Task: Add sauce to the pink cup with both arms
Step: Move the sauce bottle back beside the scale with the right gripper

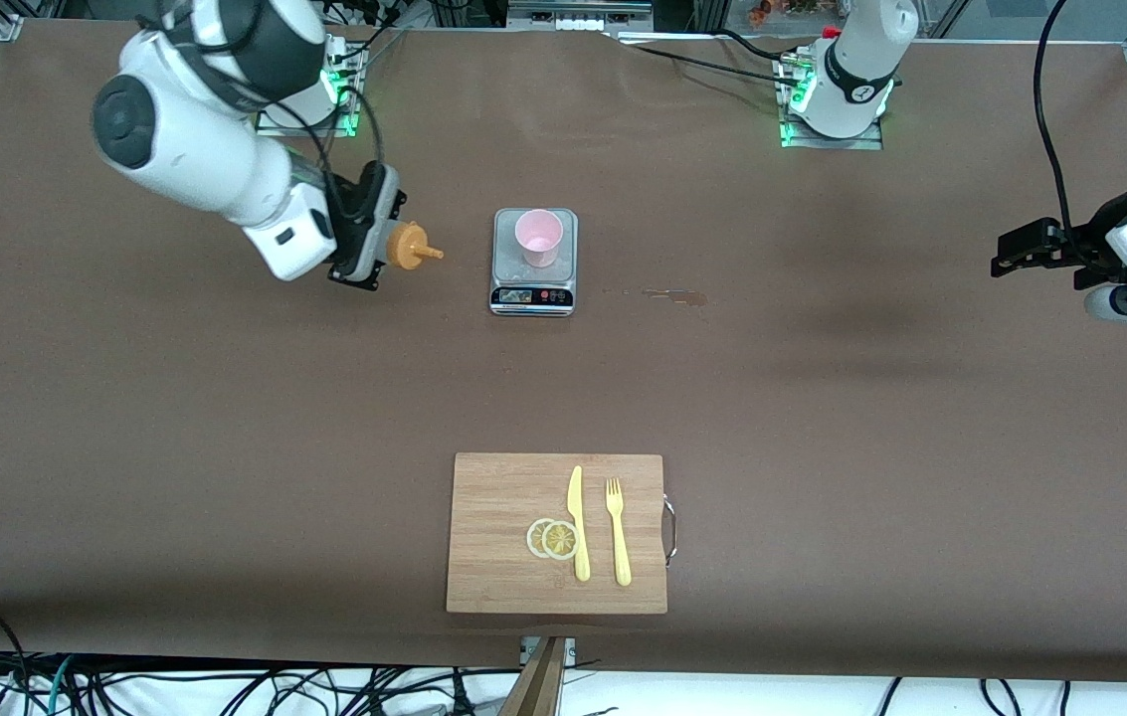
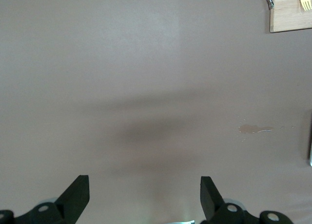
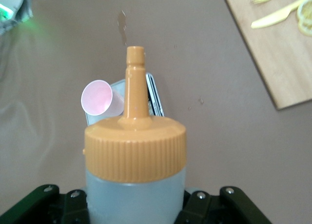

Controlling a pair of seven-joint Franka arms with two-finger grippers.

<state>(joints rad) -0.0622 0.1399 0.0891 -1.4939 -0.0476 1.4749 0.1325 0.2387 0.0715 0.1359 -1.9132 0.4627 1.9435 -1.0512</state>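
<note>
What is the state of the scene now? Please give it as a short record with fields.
right tool: shut on the sauce bottle, tipped sideways, nozzle toward the pink cup
left tool: open, over bare table at the left arm's end, waiting
pink cup: upright on the scale
cutting board: nearer the front camera; holds knife, fork, lemon slices

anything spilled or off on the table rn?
Yes: a small brownish wet smear on the table covering, beside the scale toward the left arm's end. It looks like spilled sauce. The pink cup stands upright on the scale; nothing else stands out.
</note>
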